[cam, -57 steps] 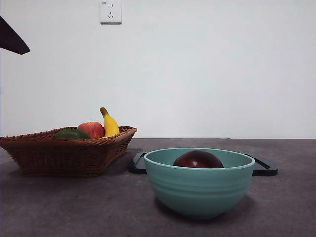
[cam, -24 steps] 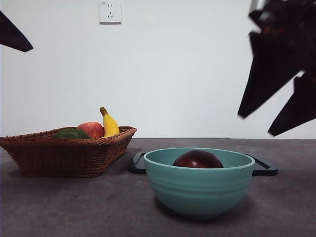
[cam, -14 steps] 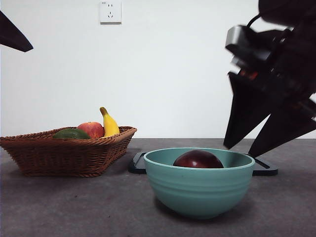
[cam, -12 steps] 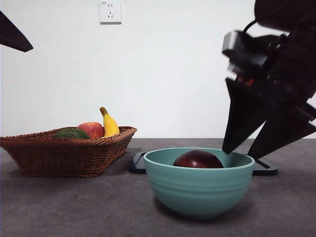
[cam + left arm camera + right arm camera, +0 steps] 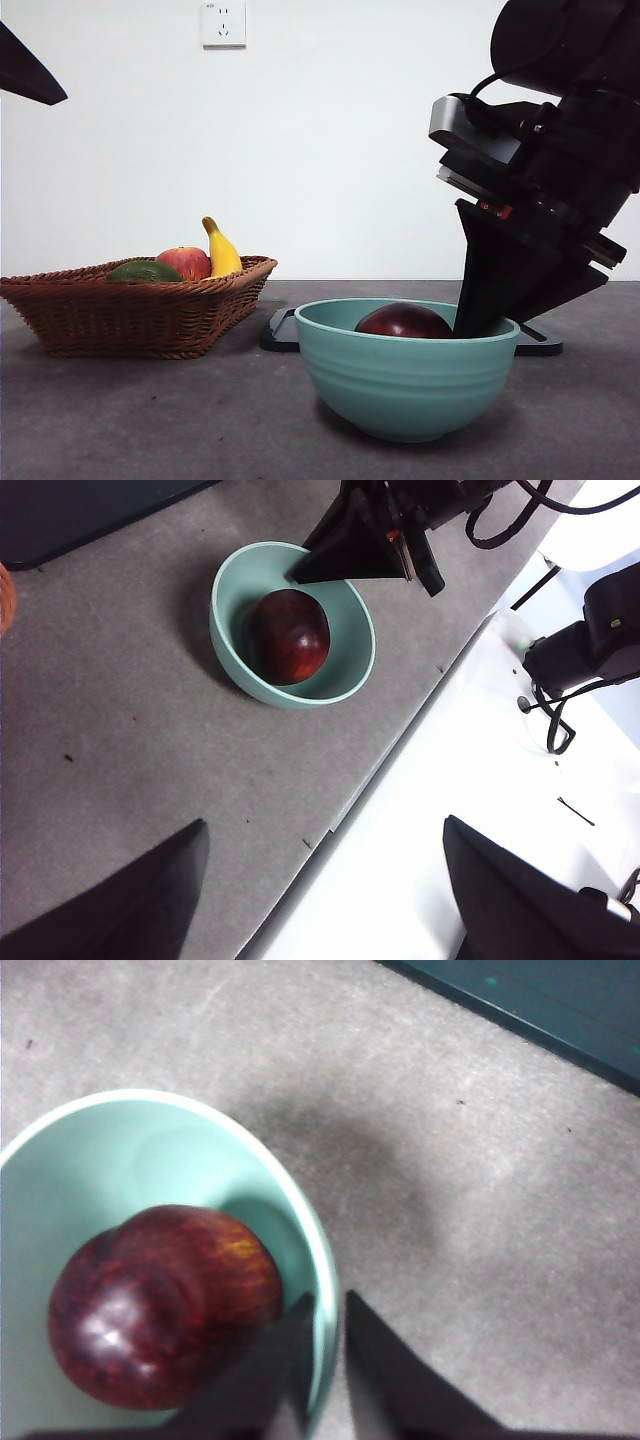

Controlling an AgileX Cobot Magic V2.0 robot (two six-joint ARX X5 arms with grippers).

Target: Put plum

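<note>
The dark maroon plum (image 5: 403, 321) (image 5: 289, 636) (image 5: 165, 1300) lies inside a teal bowl (image 5: 400, 385) (image 5: 232, 640) (image 5: 120, 1150) at the table's front. My right gripper (image 5: 478, 325) (image 5: 300, 577) (image 5: 322, 1310) has come down at the bowl's right side. Its jaws stand close together over the bowl's rim, one inside and one outside, beside the plum. The left gripper (image 5: 323, 825) hangs high above the table's near edge, open and holding nothing; the front view shows only its black tip (image 5: 25, 75).
A wicker basket (image 5: 130, 310) at the left holds a red-yellow apple (image 5: 185, 263), a banana (image 5: 222, 250) and a dark green fruit (image 5: 145, 271). A dark flat tray (image 5: 535, 340) (image 5: 540, 1010) lies behind the bowl.
The right arm came in from the upper right and descended to the bowl; its jaws, spread before, have closed over the rim. Bowl and plum shifted slightly right.
</note>
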